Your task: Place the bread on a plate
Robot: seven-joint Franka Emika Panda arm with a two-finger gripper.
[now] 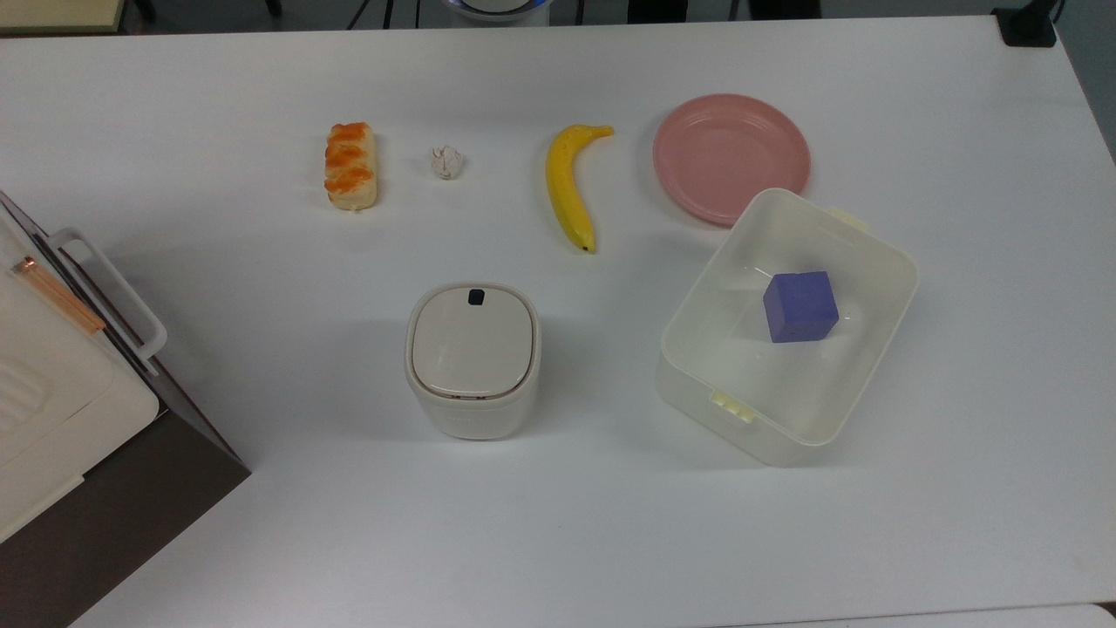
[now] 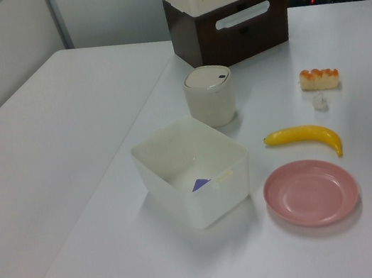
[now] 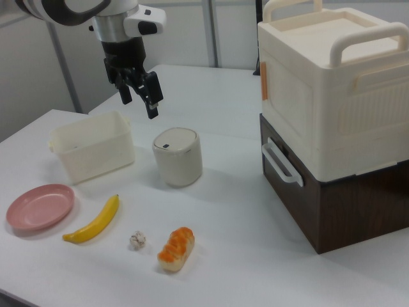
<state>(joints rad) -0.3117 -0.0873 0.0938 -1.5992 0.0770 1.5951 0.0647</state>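
The bread [image 1: 350, 166] [image 2: 319, 78] [image 3: 176, 249], a small braided bun with orange-brown glaze, lies on the white table at the top view's left. The salmon-pink plate [image 1: 731, 157] [image 2: 311, 192] [image 3: 39, 206] sits bare at the top view's right, with a crumpled paper ball and a banana between it and the bread. In the right view my gripper [image 3: 139, 101] hangs open in the air, high above the table near the cream tub and the lidded bin, far from the bread. Nothing is between its fingers.
A yellow banana [image 1: 570, 185] and a white paper ball [image 1: 446, 162] lie between bread and plate. A cream tub [image 1: 872, 344] holding a purple cube [image 1: 799, 306] stands beside the plate. A lidded cream bin [image 1: 472, 358] and a stacked brown-and-cream box [image 3: 332, 121] stand nearby.
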